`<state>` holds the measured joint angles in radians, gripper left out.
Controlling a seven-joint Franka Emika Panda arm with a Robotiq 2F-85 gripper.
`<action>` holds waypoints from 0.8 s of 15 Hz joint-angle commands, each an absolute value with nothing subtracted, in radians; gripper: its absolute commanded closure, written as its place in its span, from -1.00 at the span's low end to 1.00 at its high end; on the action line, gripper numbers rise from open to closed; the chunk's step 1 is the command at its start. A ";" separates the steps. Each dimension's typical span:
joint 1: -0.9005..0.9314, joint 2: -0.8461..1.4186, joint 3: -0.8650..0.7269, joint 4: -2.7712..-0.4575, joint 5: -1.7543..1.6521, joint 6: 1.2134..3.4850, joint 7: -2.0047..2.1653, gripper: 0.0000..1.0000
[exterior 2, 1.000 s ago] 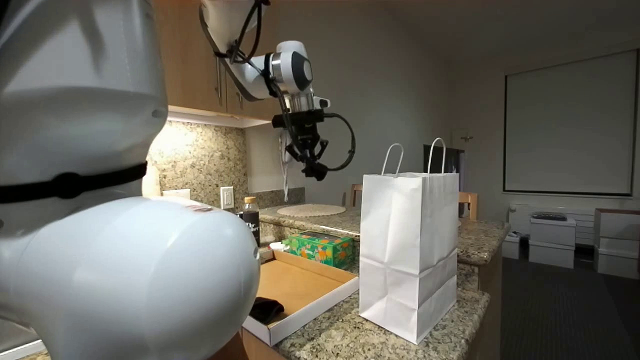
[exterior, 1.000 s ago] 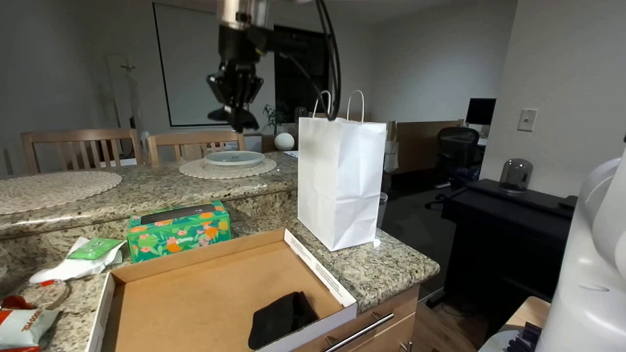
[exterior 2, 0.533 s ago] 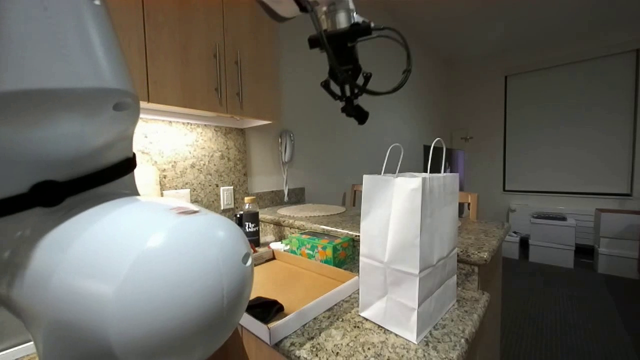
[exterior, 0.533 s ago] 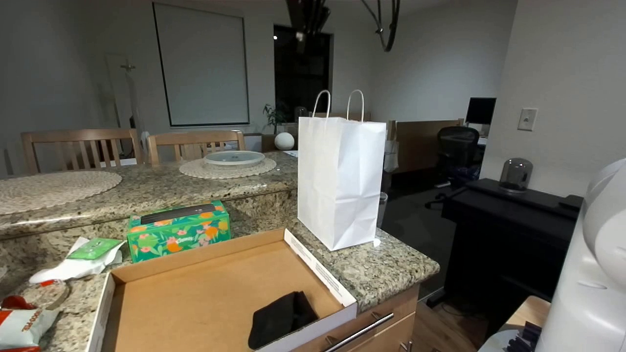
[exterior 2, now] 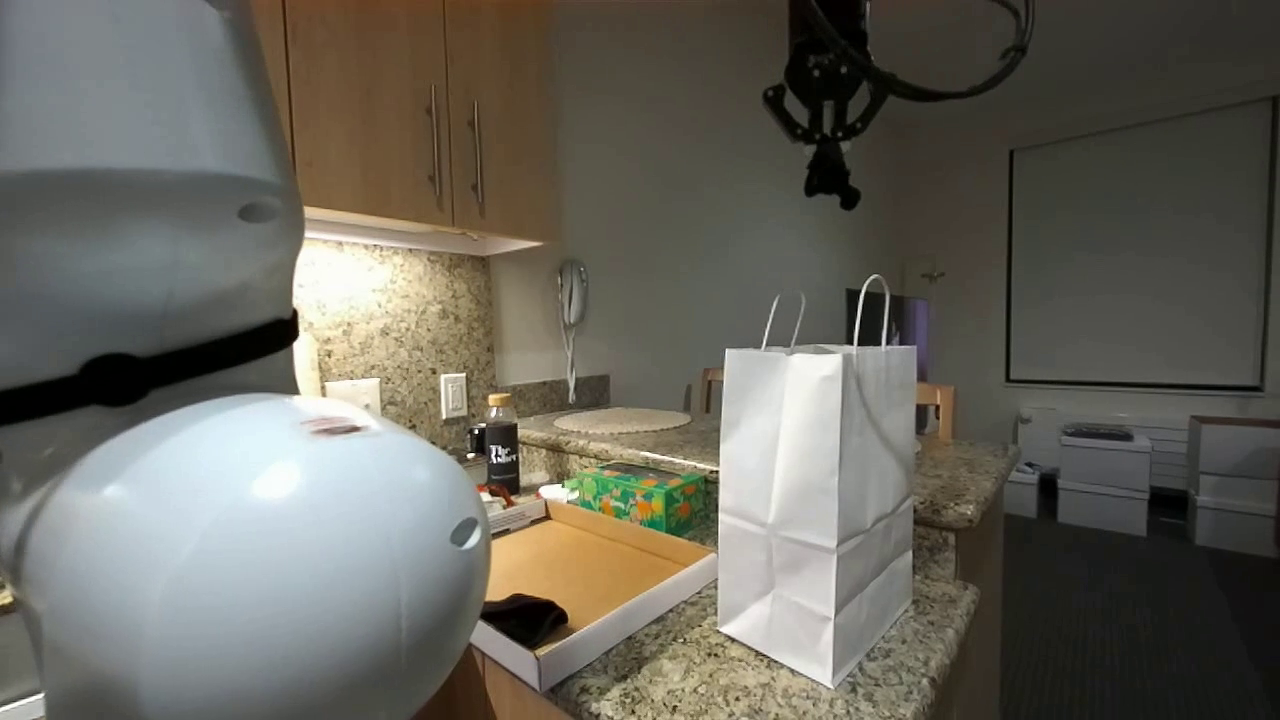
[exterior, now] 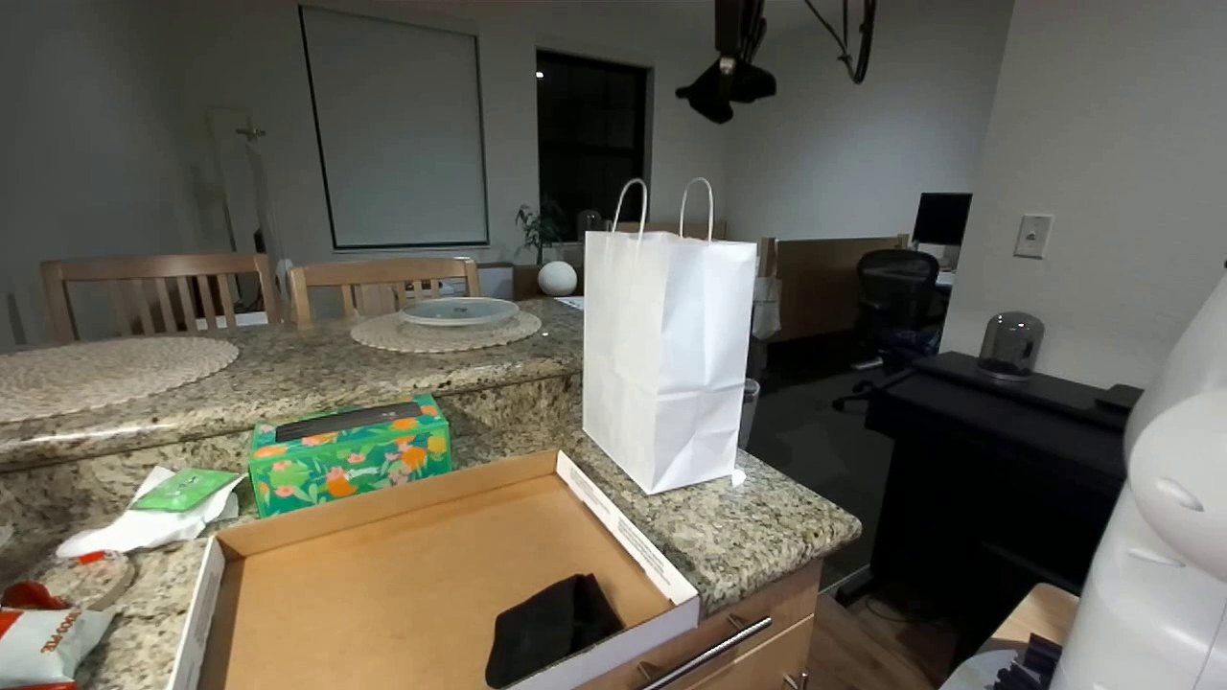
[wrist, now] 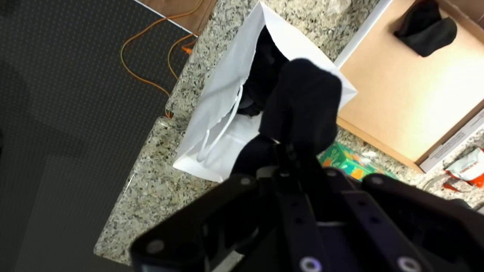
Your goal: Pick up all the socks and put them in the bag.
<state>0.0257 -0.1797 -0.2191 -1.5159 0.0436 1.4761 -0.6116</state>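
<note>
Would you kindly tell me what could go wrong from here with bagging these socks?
The held sock hangs well above the paper bag, so it might fall outside when the hand lets go. It could also snag on a raised handle. Another black sock in the cardboard tray could be overlooked.

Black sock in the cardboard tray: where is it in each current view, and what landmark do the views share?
In an exterior view: black sock at the bottom, just left of centre, by the near wall of the cardboard tray.
In an exterior view: black sock low, left of centre, near the tray's closest corner.
Wrist view: black sock upper right, not the dark cloth in the jaws.
Shared landmark: white paper bag, upright beside the tray.
</note>
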 commanded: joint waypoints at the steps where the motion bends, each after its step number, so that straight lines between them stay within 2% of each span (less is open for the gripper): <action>1: -0.002 -0.067 -0.193 -1.436 0.055 1.413 -0.690 0.82; 5: -0.017 0.029 -0.155 -1.376 0.053 1.394 -0.660 0.82; 6: -0.022 0.045 -0.148 -1.365 0.060 1.389 -0.672 0.33; 7: -0.026 0.062 -0.141 -1.349 0.061 1.381 -0.672 0.29; 12: -0.044 0.084 -0.109 -1.296 0.086 1.352 -0.633 -0.34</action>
<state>-0.0138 0.0742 -0.1411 -1.3483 0.0496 1.3989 -0.6511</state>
